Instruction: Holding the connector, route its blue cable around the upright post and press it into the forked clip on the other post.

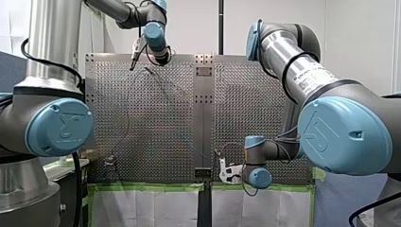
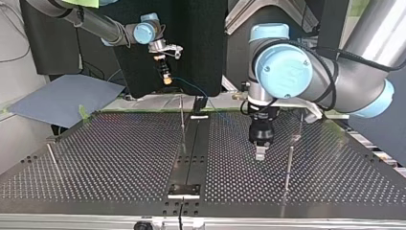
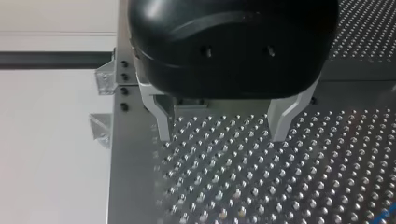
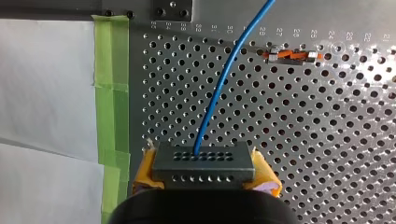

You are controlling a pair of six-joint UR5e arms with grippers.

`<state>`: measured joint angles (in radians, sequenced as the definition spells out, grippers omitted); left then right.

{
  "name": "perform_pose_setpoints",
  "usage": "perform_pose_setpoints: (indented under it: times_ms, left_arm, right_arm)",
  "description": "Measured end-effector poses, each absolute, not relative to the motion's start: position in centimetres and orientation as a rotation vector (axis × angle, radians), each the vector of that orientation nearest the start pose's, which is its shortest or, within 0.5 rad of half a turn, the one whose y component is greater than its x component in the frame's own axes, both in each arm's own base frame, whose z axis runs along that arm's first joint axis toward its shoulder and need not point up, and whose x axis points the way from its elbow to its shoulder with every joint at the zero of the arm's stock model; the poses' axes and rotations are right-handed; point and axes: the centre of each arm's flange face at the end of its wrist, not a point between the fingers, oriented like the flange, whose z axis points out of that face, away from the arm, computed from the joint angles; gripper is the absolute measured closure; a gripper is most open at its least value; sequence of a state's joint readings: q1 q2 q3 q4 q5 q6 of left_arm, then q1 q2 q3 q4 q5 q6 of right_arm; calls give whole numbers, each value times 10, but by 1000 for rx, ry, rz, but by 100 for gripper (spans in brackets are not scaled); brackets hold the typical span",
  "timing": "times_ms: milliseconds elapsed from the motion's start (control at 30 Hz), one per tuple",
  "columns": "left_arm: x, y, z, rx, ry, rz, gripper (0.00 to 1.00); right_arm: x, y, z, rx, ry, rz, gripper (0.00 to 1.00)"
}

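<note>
Item: right pincer (image 2: 165, 75), closed on the connector (image 4: 204, 161) with yellow pads (image 4: 145, 171) at either end. It is raised over the far edge of the desk (image 2: 119, 143) in the top view.

Attached: blue cable (image 4: 219, 84). It leaves the connector's face and its long axis runs ahead of the pincer, past a small orange-and-metal piece (image 4: 289, 56).

Nearest: upright post (image 2: 182, 125), camera-side of this pincer; the right arm is closer.

Item: left pincer (image 3: 222, 126), wide and empty, low over bare perforated plate between that post and further posts (image 2: 288, 167).

Forked clip: not discernible.

Room: judged ample.
</note>
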<state>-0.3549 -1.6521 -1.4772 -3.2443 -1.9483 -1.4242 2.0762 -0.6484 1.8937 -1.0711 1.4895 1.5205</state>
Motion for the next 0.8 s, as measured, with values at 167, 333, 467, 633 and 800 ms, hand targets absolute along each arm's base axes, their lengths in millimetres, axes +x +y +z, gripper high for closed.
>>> perform_pose_setpoints:
  times_ms: [167,333,467,633,800]
  left_arm:
    - [450,-291,466,167,1643,192,0]
    - [453,-317,444,212,1637,233,0]
    - [455,-336,426,242,1630,268,0]
    - [474,-339,405,238,1626,350,0]
    - [498,-335,392,212,1613,433,0]
  right_arm:
    - [388,-408,-68,1798,-918,1480,98]
    - [388,-407,-68,1799,-917,1479,98]
    - [388,-407,-68,1800,-916,1479,98]
    - [389,-406,-68,1802,-915,1480,98]
    - [390,-406,-68,1803,-914,1481,98]
